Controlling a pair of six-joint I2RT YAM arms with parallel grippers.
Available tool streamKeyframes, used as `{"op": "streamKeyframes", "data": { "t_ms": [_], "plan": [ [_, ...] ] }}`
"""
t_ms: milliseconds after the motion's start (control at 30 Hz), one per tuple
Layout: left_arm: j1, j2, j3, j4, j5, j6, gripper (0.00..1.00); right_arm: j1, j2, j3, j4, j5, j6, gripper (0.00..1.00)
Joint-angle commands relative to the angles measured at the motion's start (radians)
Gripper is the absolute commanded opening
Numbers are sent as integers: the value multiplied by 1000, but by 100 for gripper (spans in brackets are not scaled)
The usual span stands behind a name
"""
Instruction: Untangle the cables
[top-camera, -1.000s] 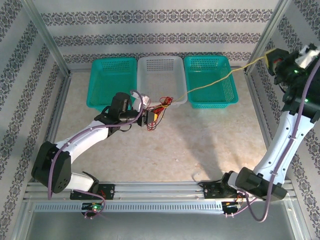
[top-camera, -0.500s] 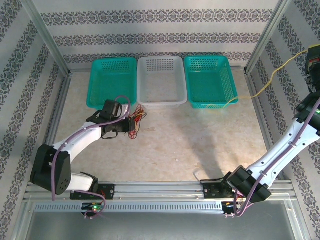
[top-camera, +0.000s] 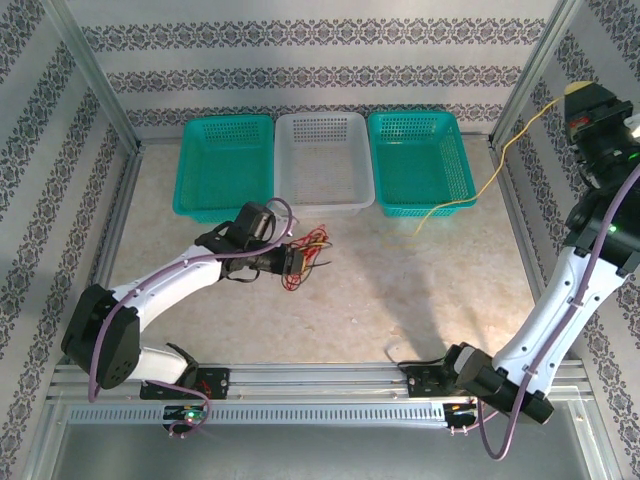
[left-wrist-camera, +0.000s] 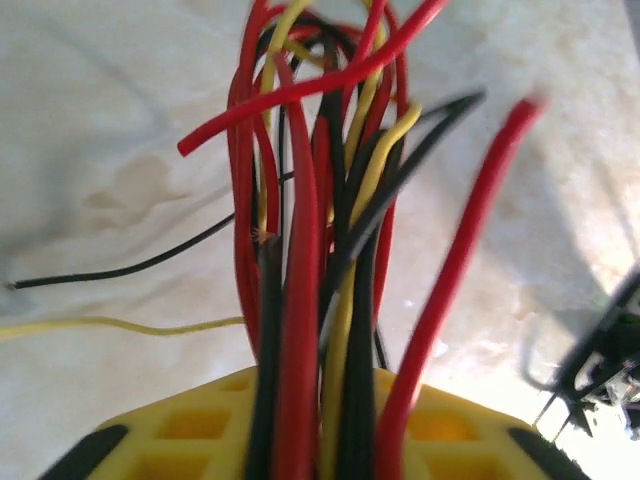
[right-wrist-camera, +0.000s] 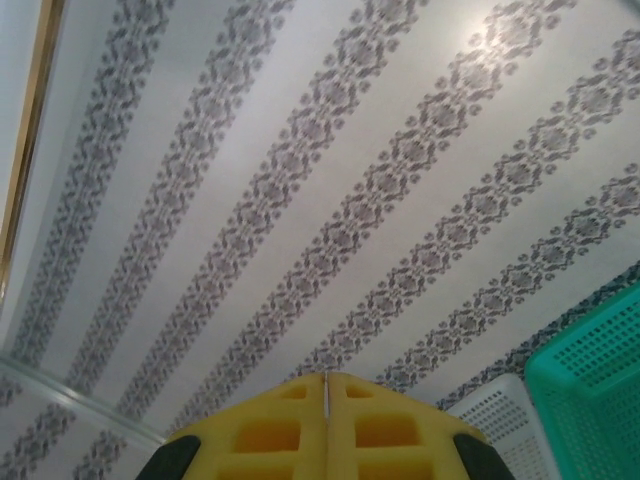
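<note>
A tangle of red, yellow and black cables (top-camera: 312, 249) hangs just above the table in front of the white basket, with my left gripper (top-camera: 296, 262) shut on it. In the left wrist view the bundle (left-wrist-camera: 310, 240) runs up between the yellow pads (left-wrist-camera: 200, 430) of that gripper (left-wrist-camera: 320, 410). My right gripper (top-camera: 583, 97) is raised high at the far right, shut on one yellow cable (top-camera: 499, 160). That cable droops down to the table near the right teal basket, apart from the bundle. In the right wrist view the gripper (right-wrist-camera: 327, 400) has its pads pressed together.
Three baskets line the back: teal (top-camera: 228, 119), white (top-camera: 320, 116) and teal (top-camera: 413, 115). Metal frame posts (top-camera: 530, 70) and patterned walls close in the sides. A loose black strand (left-wrist-camera: 120, 270) and a yellow strand (left-wrist-camera: 100, 324) trail to the left of the bundle.
The yellow cable has come free of the bundle; its end now lies on the table by the right teal basket. The left gripper drew back left, then moved right again with the bundle.
</note>
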Motion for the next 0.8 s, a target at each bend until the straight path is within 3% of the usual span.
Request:
{"op": "streamKeyframes", "data": {
  "t_ms": [0,33,67,100,267,533,633,767],
  "plan": [
    [-12,10,2,56,8,-30,47,57,-28,-32,-37,26,-82,0],
    [-13,9,-1,66,2,-34,73,76,-33,-37,-51,34,-95,0],
    [-11,10,-1,72,0,-36,92,98,-39,-47,-62,42,-107,0],
    [-12,15,6,68,-3,-33,99,119,-44,-60,-68,48,-118,0],
    [-11,-1,68,-40,-41,15,100,234,-59,-109,-96,90,-161,0],
    [12,-272,161,-109,-208,112,99,519,-20,-96,-154,171,-266,0],
    [12,-324,217,-81,-122,186,98,616,2,-84,-157,195,-284,0],
    [4,-310,267,32,139,208,95,753,37,-71,-157,263,-312,0]
  ]
}}
